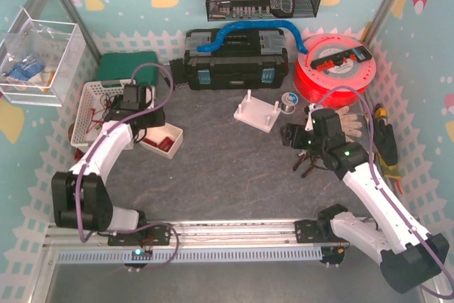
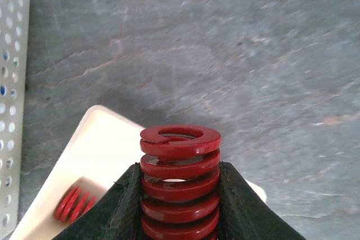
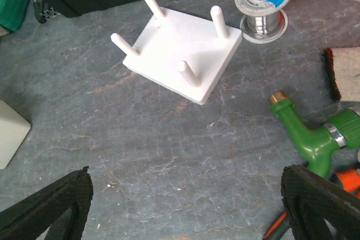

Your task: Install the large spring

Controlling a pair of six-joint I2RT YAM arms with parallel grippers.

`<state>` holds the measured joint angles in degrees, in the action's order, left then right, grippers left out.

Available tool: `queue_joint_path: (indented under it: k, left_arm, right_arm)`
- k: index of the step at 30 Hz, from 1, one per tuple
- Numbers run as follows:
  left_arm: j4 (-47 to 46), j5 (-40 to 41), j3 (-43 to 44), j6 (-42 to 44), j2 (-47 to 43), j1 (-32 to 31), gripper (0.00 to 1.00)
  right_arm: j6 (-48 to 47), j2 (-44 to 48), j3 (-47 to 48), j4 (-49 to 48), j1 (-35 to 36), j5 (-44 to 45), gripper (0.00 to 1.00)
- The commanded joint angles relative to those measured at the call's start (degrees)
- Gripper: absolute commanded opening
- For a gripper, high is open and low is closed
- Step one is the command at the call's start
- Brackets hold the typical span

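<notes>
My left gripper (image 2: 180,195) is shut on the large red spring (image 2: 180,161), held upright between its black pads above a cream parts box (image 2: 95,161). A smaller red spring (image 2: 73,203) lies in that box. In the top view the left gripper (image 1: 138,108) hovers over the box (image 1: 162,140) at the left. The white peg base (image 3: 183,54) with several upright pegs stands on the slate mat, also in the top view (image 1: 257,111). My right gripper (image 3: 185,206) is open and empty over bare mat, near side of the peg base, and shows in the top view (image 1: 301,136).
A solder spool (image 3: 262,4) sits right of the peg base. A green hose nozzle (image 3: 315,133), a glove (image 1: 347,120) and pliers lie at the right. A black toolbox (image 1: 234,62), a red filament spool (image 1: 337,69) and a white basket (image 1: 96,108) stand at the back and left.
</notes>
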<state>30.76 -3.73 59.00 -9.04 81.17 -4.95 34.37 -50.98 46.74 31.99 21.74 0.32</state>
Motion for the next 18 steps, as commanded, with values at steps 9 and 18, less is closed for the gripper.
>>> queue_joint_path:
  k: [9, 18]
  left_arm:
    - [-6.89, -9.39, 1.18, 1.61, -9.67, -9.03, 0.11]
    - [-23.34, -13.81, -4.63, 14.13, -13.01, -21.16, 0.08]
  right_arm:
    - [-2.89, -10.51, 10.13, -3.41, -0.29, -11.31, 0.88]
    - [-5.46, -21.14, 19.15, -5.01, -0.12, -26.92, 0.68]
